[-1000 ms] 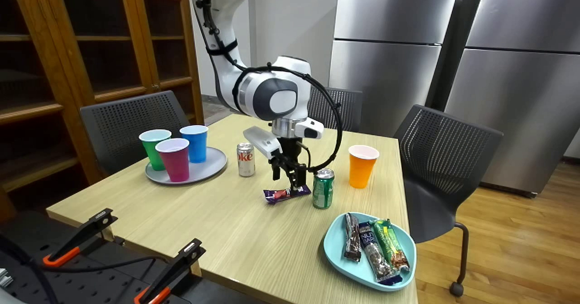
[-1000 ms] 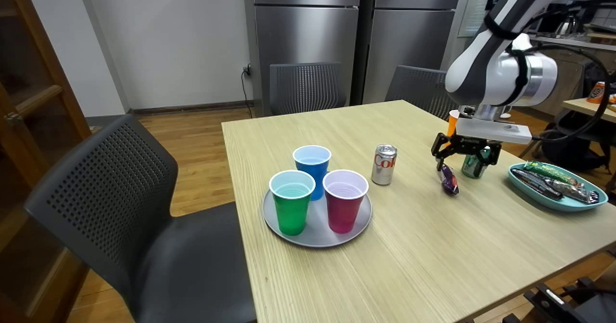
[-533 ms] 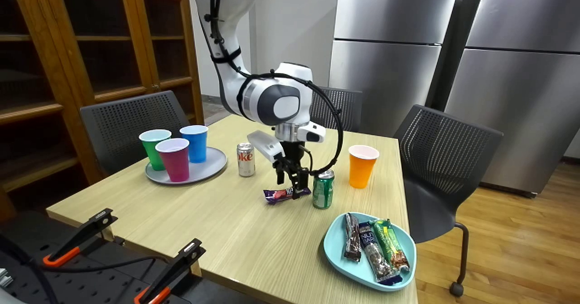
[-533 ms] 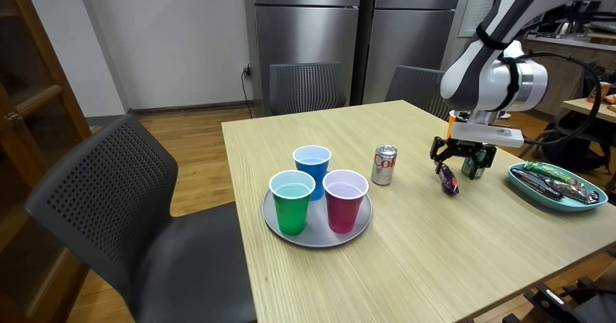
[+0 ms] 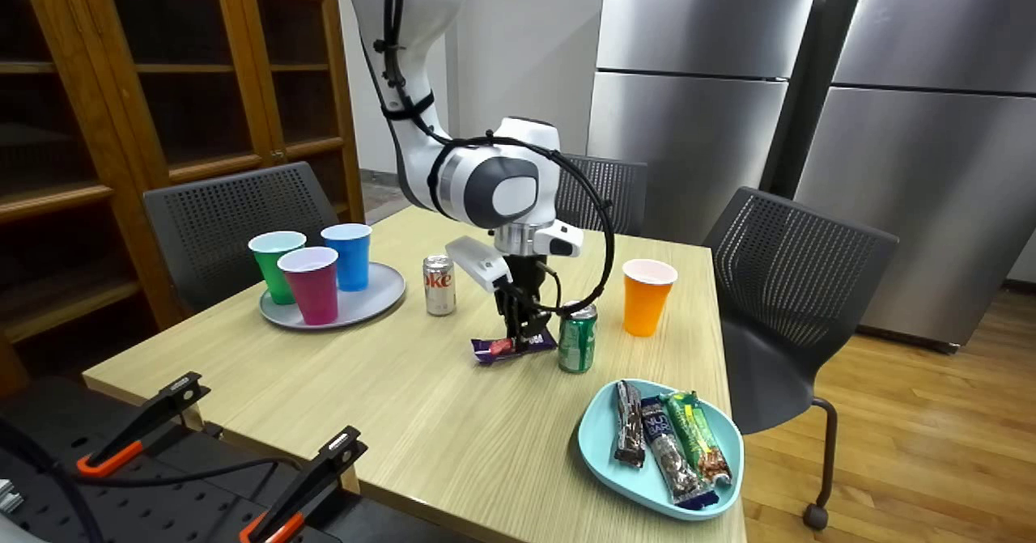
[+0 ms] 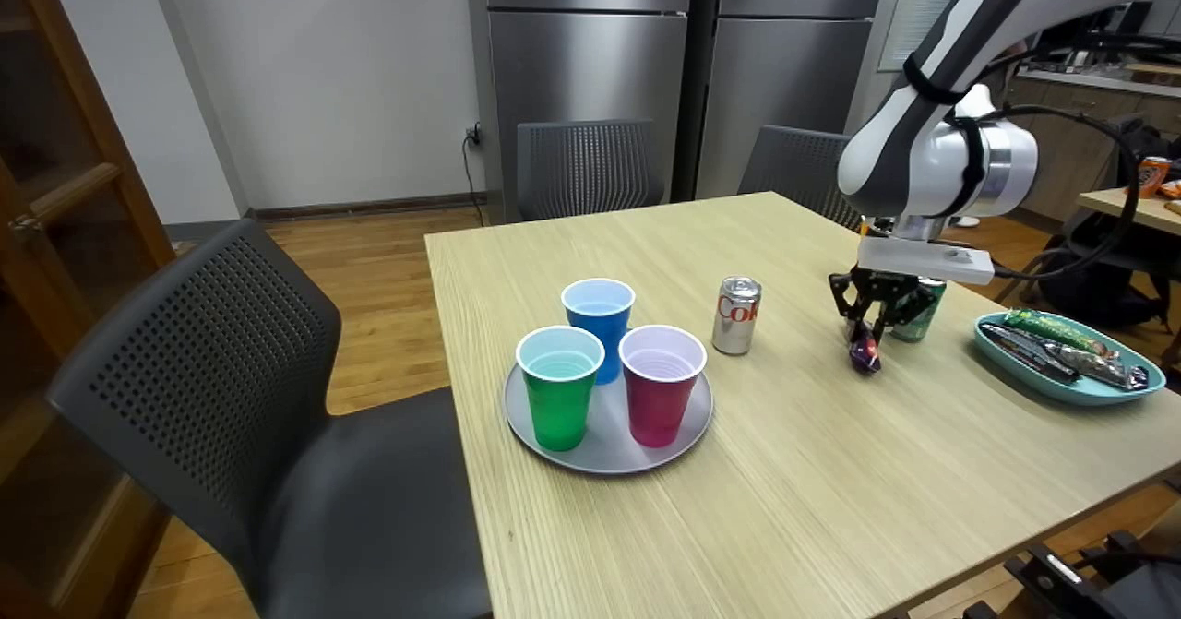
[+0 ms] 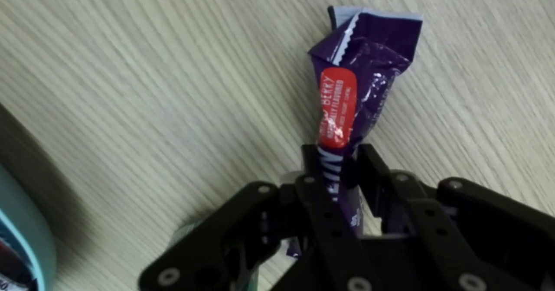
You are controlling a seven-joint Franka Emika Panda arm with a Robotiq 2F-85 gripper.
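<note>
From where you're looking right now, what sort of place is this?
Probably a break room or shared office kitchen: two stainless-steel refrigerators stand behind, matching perforated-back chairs sit around a wood-grain table, and a counter shows in the background.

Your red-labelled, purple-wrapped bar (image 7: 351, 96) lies label side up on the worktop (image 7: 195, 87), pinched near its middle by your end effector (image 7: 338, 154).

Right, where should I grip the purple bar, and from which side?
Probably the middle, from above, jaws across its width. The purple bar lies long and narrow; one end is a flat folded flap, and the green can stands close to the other. The gripper is on it that way, a jaw at each long side.
</note>
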